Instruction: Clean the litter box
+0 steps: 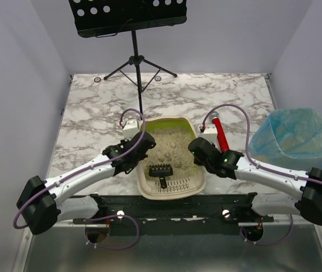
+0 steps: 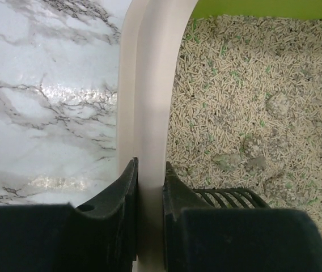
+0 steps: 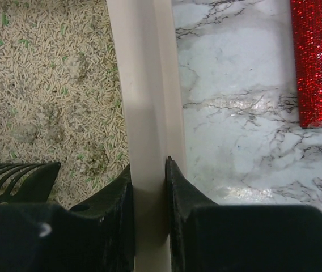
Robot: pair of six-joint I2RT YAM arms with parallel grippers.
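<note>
I had both arms at the litter box (image 1: 170,194), which sat on the marble table (image 1: 87,122) at the near middle between them, with a black slotted scoop (image 1: 161,171) lying in its clumped tan granules toward the near end. The left gripper (image 2: 149,170) was pinched narrow on the box's left wall, one finger outside over the marble and one inside over the litter, and the right gripper (image 3: 148,167) clamped the right wall the same way. A red glittery rod (image 3: 317,62) lay just right of the box, and the bin (image 1: 293,136) with its blue bag stood farther right.
</note>
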